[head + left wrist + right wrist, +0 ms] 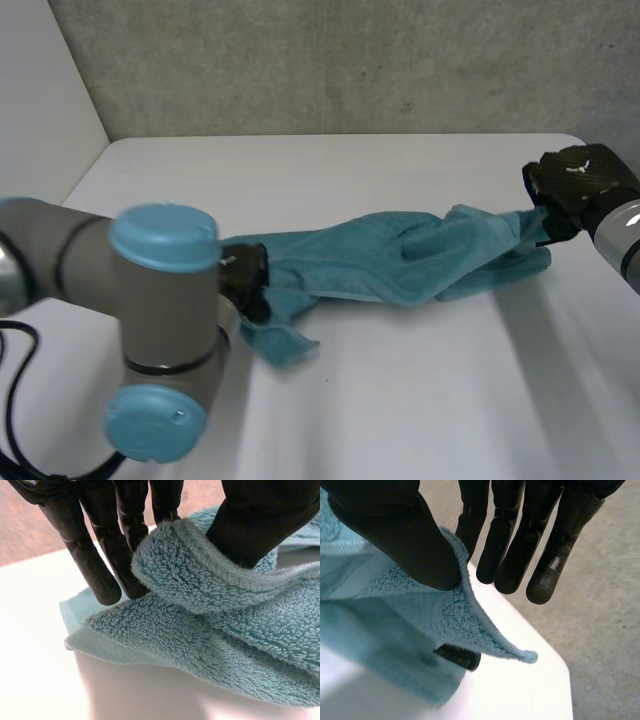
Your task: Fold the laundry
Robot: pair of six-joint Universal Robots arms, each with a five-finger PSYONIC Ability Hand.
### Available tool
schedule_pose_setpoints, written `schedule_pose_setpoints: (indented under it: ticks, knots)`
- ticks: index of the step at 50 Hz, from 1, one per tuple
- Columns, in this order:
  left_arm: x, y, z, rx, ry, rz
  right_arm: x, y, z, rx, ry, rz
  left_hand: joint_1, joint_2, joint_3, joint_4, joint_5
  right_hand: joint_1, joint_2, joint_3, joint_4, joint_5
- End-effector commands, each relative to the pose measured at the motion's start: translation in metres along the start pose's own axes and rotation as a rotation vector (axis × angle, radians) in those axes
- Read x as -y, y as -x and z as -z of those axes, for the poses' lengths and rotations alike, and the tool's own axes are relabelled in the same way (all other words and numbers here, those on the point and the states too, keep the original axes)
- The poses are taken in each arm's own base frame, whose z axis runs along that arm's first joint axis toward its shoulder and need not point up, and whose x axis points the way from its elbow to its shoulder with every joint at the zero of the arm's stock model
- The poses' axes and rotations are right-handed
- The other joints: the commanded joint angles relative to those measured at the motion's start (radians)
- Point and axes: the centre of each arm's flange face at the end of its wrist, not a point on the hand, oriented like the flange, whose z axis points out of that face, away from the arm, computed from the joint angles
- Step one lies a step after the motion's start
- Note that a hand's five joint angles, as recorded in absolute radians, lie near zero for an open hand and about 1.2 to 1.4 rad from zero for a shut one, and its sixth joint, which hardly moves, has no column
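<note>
A teal towel [400, 260] lies bunched and stretched across the white table between my two hands. My left hand [245, 278] is at the towel's left end. In the left wrist view its thumb [255, 525] pinches a folded towel edge [200, 575] against the fingers [100, 565]. My right hand [568, 188] holds the towel's right end well above the table. In the right wrist view the thumb [405, 535] presses a towel corner [430, 610] against the fingers, and a black label [457, 656] hangs under that corner.
My left arm's grey elbow with light-blue caps [160, 330] stands in front of the towel's left end. The table [420, 400] has its right edge close by my right hand, with grey floor [605, 630] beyond. A grey wall [350, 60] runs behind.
</note>
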Motion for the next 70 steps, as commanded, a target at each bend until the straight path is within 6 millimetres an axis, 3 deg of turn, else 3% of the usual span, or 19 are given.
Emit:
schedule_pose_setpoints:
  ticks: [1, 5, 8, 12, 15, 17, 18, 21, 26, 32, 33, 35, 38, 44, 48, 50, 53, 58, 70]
  knots:
    - [0.017, 0.037, -0.006, 0.089, -0.017, -0.124, -0.017, 0.017, 0.016, 0.171, 0.224, 0.168, 0.36, 0.248, 0.211, 0.21, 0.261, 0.431, 0.232, 0.217, 0.208, 0.241]
    - [0.008, 0.051, -0.025, 0.128, 0.028, -0.191, -0.029, 0.022, 0.008, 0.218, 0.274, 0.21, 0.36, 0.248, 0.211, 0.21, 0.261, 0.431, 0.232, 0.217, 0.208, 0.241]
    - [0.006, 0.054, -0.04, 0.143, 0.035, -0.256, -0.035, 0.021, -0.013, 0.208, 0.265, 0.202, 0.36, 0.248, 0.211, 0.21, 0.261, 0.431, 0.232, 0.217, 0.208, 0.241]
    - [0.025, 0.051, -0.055, 0.144, -0.031, -0.319, -0.018, 0.01, -0.045, 0.119, 0.162, 0.172, 0.36, 0.248, 0.211, 0.21, 0.261, 0.431, 0.232, 0.217, 0.208, 0.241]
    - [0.078, 0.043, -0.069, 0.143, -0.258, -0.381, 0.014, -0.008, -0.063, 0.006, 0.04, 0.149, 0.36, 0.248, 0.211, 0.21, 0.261, 0.431, 0.232, 0.217, 0.208, 0.241]
    - [0.109, 0.04, -0.069, 0.152, -0.396, -0.407, 0.073, -0.039, -0.073, -0.19, -0.177, 0.099, 0.36, 0.248, 0.211, 0.21, 0.261, 0.431, 0.232, 0.217, 0.208, 0.241]
    - [0.109, 0.04, -0.069, 0.152, -0.396, -0.407, 0.087, -0.046, -0.073, -0.237, -0.242, 0.084, 0.36, 0.248, 0.211, 0.21, 0.261, 0.431, 0.232, 0.217, 0.208, 0.241]
    - [0.206, 0.044, -0.037, 0.254, -0.843, -0.467, 0.132, -0.072, -0.068, -0.391, -0.474, 0.036, 0.36, 0.248, 0.211, 0.21, 0.261, 0.431, 0.232, 0.217, 0.208, 0.241]
    - [0.248, 0.051, -0.009, 0.324, -1.079, -0.435, 0.165, -0.087, -0.038, -0.474, -0.63, 0.036, 0.36, 0.248, 0.211, 0.21, 0.261, 0.431, 0.232, 0.217, 0.208, 0.241]
    - [0.221, 0.057, -0.023, 0.308, -0.975, -0.463, 0.134, -0.062, -0.037, -0.36, -0.545, 0.034, 0.36, 0.248, 0.211, 0.21, 0.261, 0.431, 0.232, 0.217, 0.208, 0.241]
    - [0.206, 0.061, -0.031, 0.301, -0.92, -0.476, 0.111, -0.042, -0.037, -0.275, -0.485, 0.04, 0.36, 0.248, 0.211, 0.21, 0.261, 0.431, 0.232, 0.217, 0.208, 0.241]
    - [0.188, 0.066, -0.038, 0.298, -0.862, -0.49, 0.105, -0.034, -0.035, -0.244, -0.471, 0.039, 0.36, 0.248, 0.211, 0.21, 0.261, 0.431, 0.232, 0.217, 0.208, 0.241]
    - [0.147, 0.07, -0.052, 0.267, -0.738, -0.513, 0.064, 0.004, -0.031, -0.097, -0.369, 0.032, 0.36, 0.248, 0.211, 0.21, 0.261, 0.431, 0.232, 0.217, 0.208, 0.241]
    - [0.057, 0.071, -0.068, 0.179, -0.483, -0.56, 0.015, 0.038, -0.023, 0.034, -0.231, 0.02, 0.36, 0.248, 0.211, 0.21, 0.261, 0.431, 0.232, 0.217, 0.208, 0.241]
    - [0.02, 0.071, -0.065, 0.14, -0.373, -0.581, -0.024, 0.059, -0.025, 0.097, -0.112, 0.004, 0.187, 0.075, 0.039, 0.038, 0.089, 0.431, 0.232, 0.217, 0.208, 0.241]
    - [0.006, 0.07, -0.059, 0.12, -0.321, -0.594, -0.029, 0.06, -0.027, 0.098, -0.093, 0.001, 0.053, -0.059, -0.095, -0.096, -0.045, 0.431, 0.232, 0.217, 0.208, 0.241]
    - [0.001, 0.07, -0.054, 0.11, -0.295, -0.599, -0.031, 0.058, -0.027, 0.092, -0.086, -0.004, -0.045, -0.157, -0.193, -0.194, -0.143, 0.431, 0.232, 0.217, 0.208, 0.241]
    - [0.007, 0.067, -0.035, 0.083, -0.25, -0.597, -0.021, 0.051, -0.021, 0.072, -0.11, -0.011, -0.479, -0.591, -0.627, -0.628, -0.577, 0.431, 0.232, 0.217, 0.208, 0.241]
    - [0.017, 0.061, -0.016, 0.057, -0.249, -0.453, 0.008, 0.036, -0.001, 0.061, -0.127, -0.041, -0.565, -0.677, -0.713, -0.714, -0.663, 0.431, 0.232, 0.217, 0.208, 0.241]
